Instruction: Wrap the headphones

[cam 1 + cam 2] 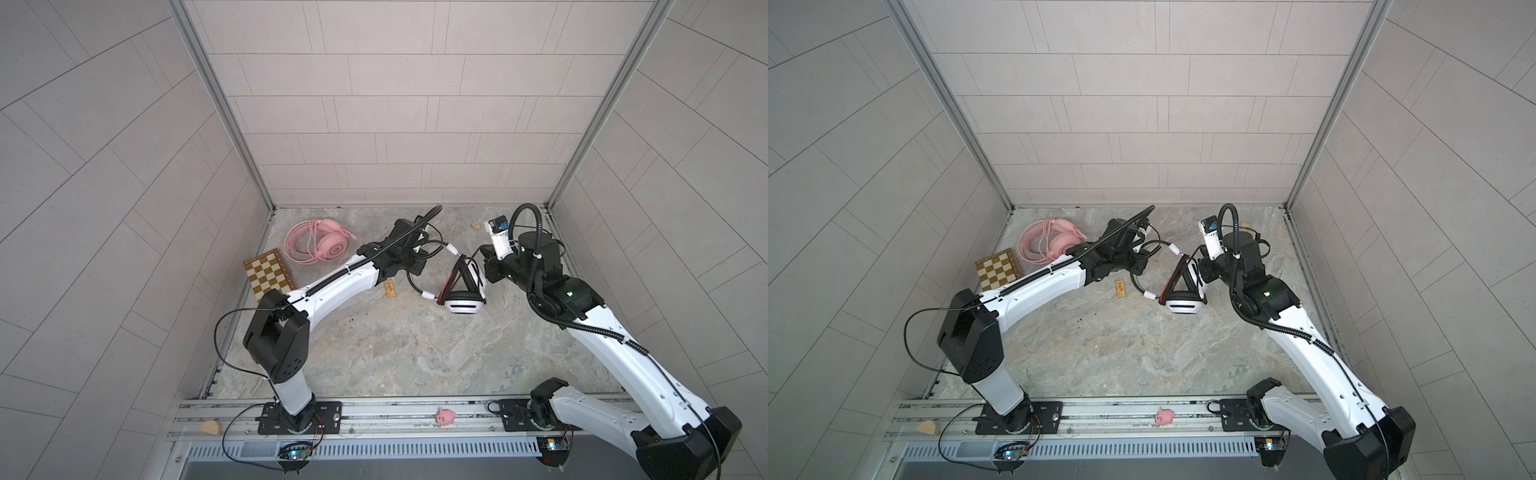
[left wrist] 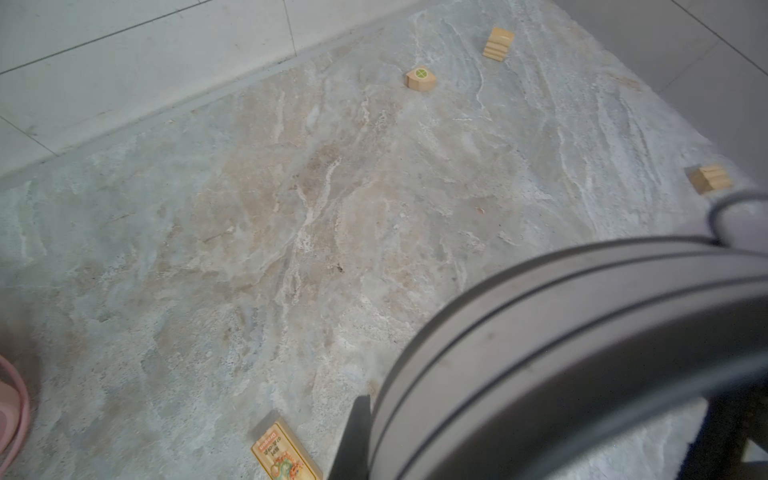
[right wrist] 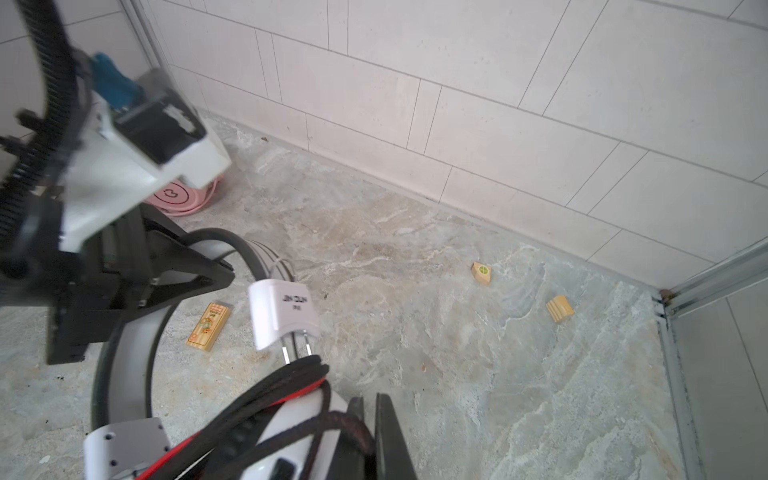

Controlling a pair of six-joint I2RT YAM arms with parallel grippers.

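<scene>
White-and-black headset (image 1: 459, 306), headband (image 2: 582, 332) in the clenched left end effector (image 3: 216, 274), clenched right end effector (image 3: 374, 436) beside its earcup (image 1: 477, 274).

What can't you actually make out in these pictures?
- Right end effector: cut off by the right wrist view's bottom edge; what it pinches is unclear.
- Pink headset: mostly hidden behind the left arm's camera in the right wrist view.
- White-and-black headset: band blurred, too close, in the left wrist view.
- Wooden tile: print too small in both top views.
</scene>
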